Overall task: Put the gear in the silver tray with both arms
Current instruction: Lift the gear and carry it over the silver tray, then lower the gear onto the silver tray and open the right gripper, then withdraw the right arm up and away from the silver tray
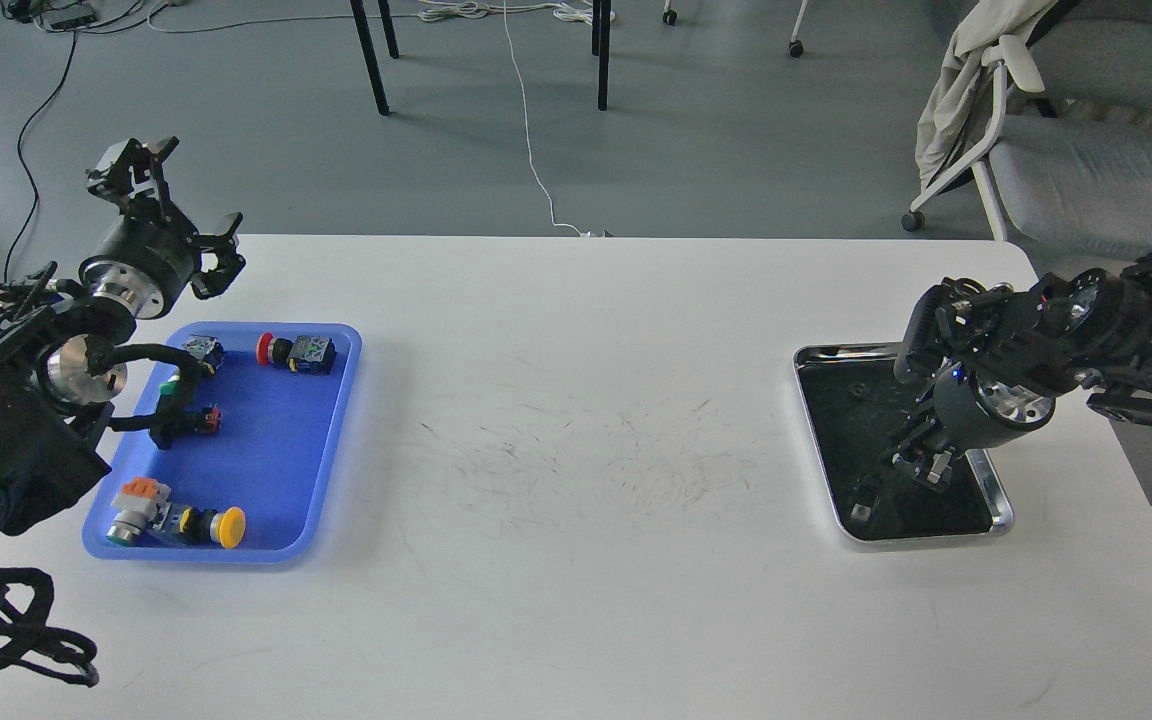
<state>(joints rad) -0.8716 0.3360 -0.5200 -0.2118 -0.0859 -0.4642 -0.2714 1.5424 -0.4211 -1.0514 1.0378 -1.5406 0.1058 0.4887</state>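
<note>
Right gripper [921, 462] low inside silver tray [1004, 512], seemingly depositing; finger state unclear | left gripper [176, 205] spread, empty, raised beyond blue tray [331, 480] of push-button switches [296, 352]

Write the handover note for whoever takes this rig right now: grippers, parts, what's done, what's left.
Left gripper: raised past the far left corner of the blue tray, jaws open, holding nothing.
Right gripper: pointing down inside the silver tray; too dark to tell whether the jaws are open or shut.
Parts: five push-button switches in the blue tray, including a red-capped one and a yellow-capped one. No part can be seen lying in the silver tray.
Done: apparently no part delivered yet.
Left: the switches in the blue tray.
</note>
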